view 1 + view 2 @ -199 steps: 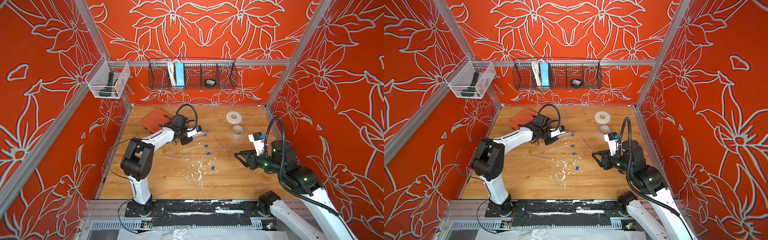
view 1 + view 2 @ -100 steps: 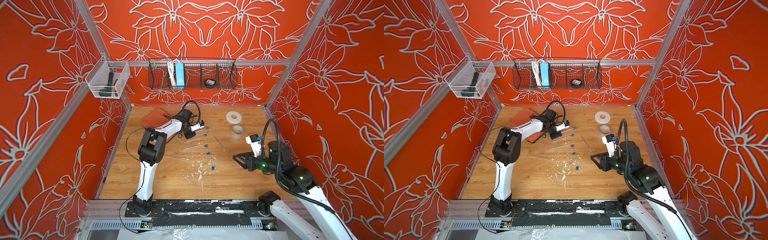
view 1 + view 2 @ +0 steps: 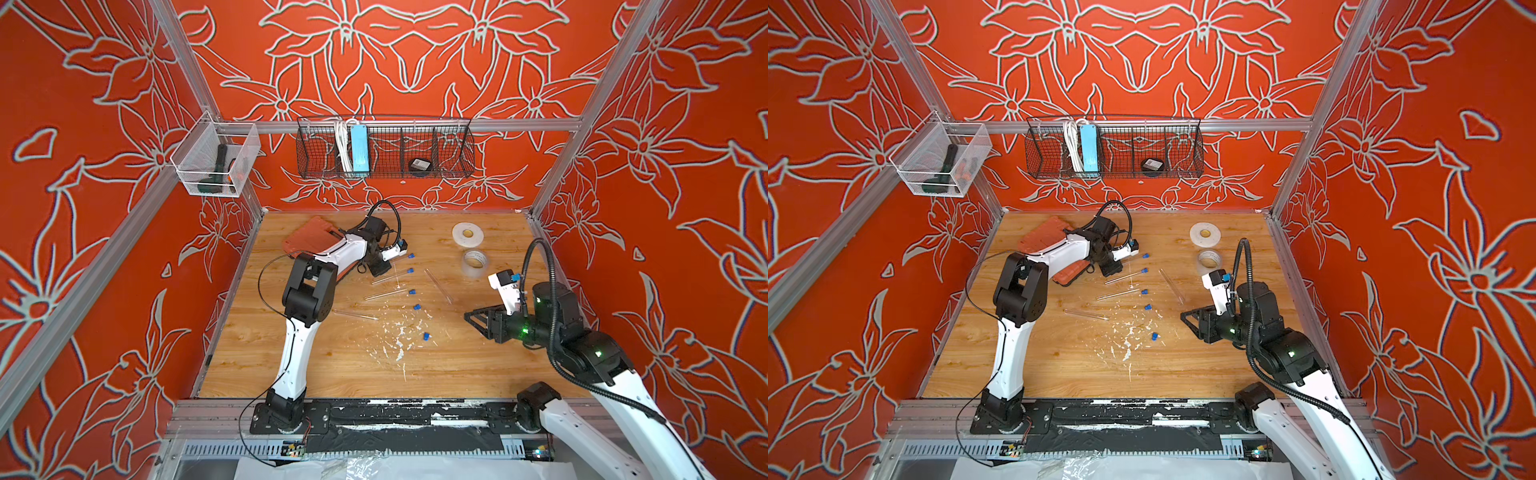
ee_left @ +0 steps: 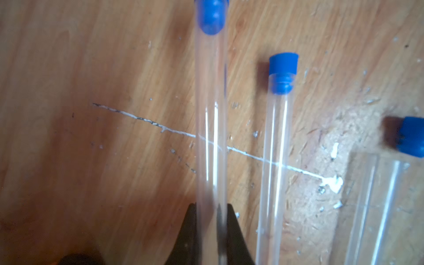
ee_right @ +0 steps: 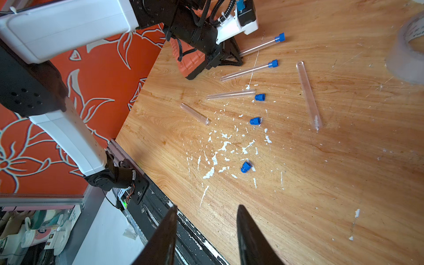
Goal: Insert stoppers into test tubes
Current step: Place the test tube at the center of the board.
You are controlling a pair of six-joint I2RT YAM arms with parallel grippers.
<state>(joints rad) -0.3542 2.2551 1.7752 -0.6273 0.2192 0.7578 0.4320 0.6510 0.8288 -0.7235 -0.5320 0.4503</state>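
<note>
My left gripper [image 4: 211,206] [image 3: 380,268] is shut on a clear test tube [image 5: 259,46] near its closed end, low over the wood. A blue stopper [image 4: 211,18] [image 3: 410,256] sits in that tube's mouth. Beside it lies a second stoppered tube [image 4: 275,149] [image 3: 409,271]. Three open tubes lie on the table [image 3: 384,295] [image 3: 355,314] [image 3: 438,285]. Three loose stoppers lie near them [image 5: 260,97] [image 5: 255,121] [image 5: 245,166]. My right gripper [image 5: 206,213] [image 3: 467,318] is open and empty, hovering right of the loose stoppers.
Two translucent tape rolls [image 3: 467,235] [image 3: 475,262] lie at the back right. An orange-red ridged object [image 3: 311,237] lies under the left arm at the back left. White flecks [image 3: 399,332] litter the table's middle. A wire basket [image 3: 386,147] hangs on the back wall.
The left arm's elbow has swung right and risen, and its gripper has shifted slightly toward the back with the stoppered tube still held. The right arm has barely moved.
</note>
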